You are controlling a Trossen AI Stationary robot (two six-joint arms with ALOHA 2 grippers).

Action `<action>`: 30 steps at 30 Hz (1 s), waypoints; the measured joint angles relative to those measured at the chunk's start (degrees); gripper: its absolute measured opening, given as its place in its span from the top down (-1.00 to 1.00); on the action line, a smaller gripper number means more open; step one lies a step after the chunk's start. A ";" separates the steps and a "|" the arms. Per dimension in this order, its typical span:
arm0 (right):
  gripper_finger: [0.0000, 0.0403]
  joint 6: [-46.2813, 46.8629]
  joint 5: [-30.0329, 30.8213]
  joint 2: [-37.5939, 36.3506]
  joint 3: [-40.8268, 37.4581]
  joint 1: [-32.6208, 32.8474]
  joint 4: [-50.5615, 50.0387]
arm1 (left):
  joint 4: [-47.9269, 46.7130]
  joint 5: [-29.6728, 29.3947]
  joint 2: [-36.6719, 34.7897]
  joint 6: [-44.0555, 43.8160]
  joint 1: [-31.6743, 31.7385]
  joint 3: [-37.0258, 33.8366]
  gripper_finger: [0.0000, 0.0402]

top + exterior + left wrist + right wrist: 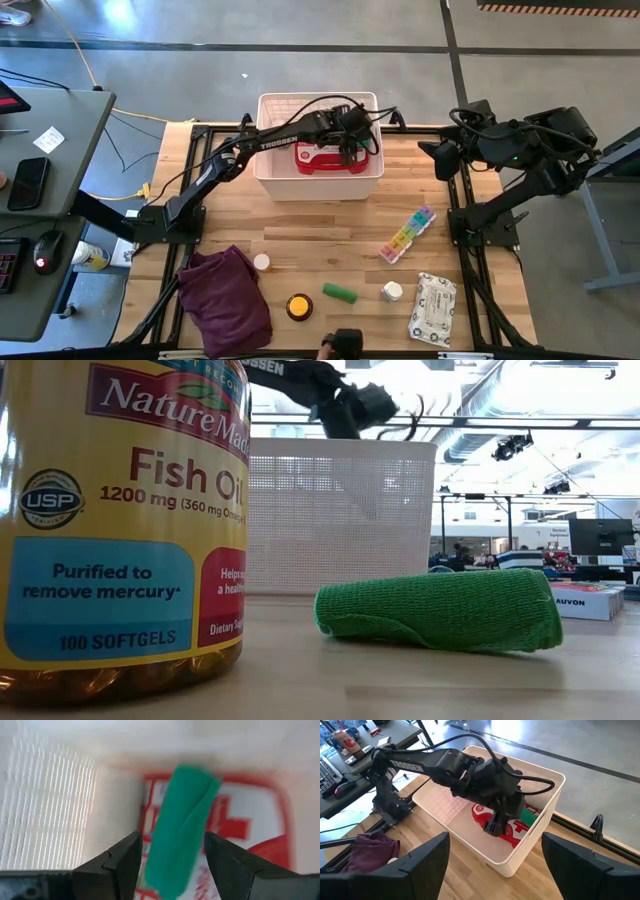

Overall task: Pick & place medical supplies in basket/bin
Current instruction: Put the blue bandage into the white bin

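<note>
Nearest you in the low view: the fish oil bottle (120,520) fills the left of the frame, standing upright on the counter (330,230). Just right of centre lies a green roll (440,610) on its side, long axis running left to right across the frame. In the high view that roll (339,292) sits low centre, with the white wipes pack (432,308) and rainbow pill organiser (407,234) to its right and the purple cloth (226,300) at lower left. You have all of these yet to move.

Farther back, upper centre of the high view, the white basket (272,170) holds the red first-aid case (318,159), lying flat with its red cross up.

The left gripper (352,140) hangs over the basket's right half. In the left wrist view a second green roll (182,827) sits between its fingers (120,857), which stand partly apart with daylight on both sides, so it looks released or nearly so; whether it touches the case below, you cannot tell. Its long axis runs roughly from the bottom of that frame to the top, tilted slightly right.

The step in hand is the drop. Next, lift clear of the basket wall and go for the counter roll.

The right gripper (495,862) waits wide open and empty at the upper right of the high view.
</note>
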 joint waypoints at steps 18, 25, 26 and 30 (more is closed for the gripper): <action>-0.51 -0.49 -0.45 -0.02 0.00 0.00 -0.01 | 2.35 13.75 2.06 -0.42 0.34 1.20 0.22; -0.51 -0.05 -0.64 -0.02 0.00 0.00 -0.01 | 1.21 15.55 3.48 -0.56 3.19 1.27 0.52; -0.51 -0.05 -0.64 -0.02 0.00 0.00 -0.01 | 1.61 15.59 3.60 -0.56 3.40 1.27 0.56; -0.51 -0.03 -0.64 -0.02 0.00 0.00 -0.01 | 3.15 15.15 3.61 -0.21 4.26 1.27 0.72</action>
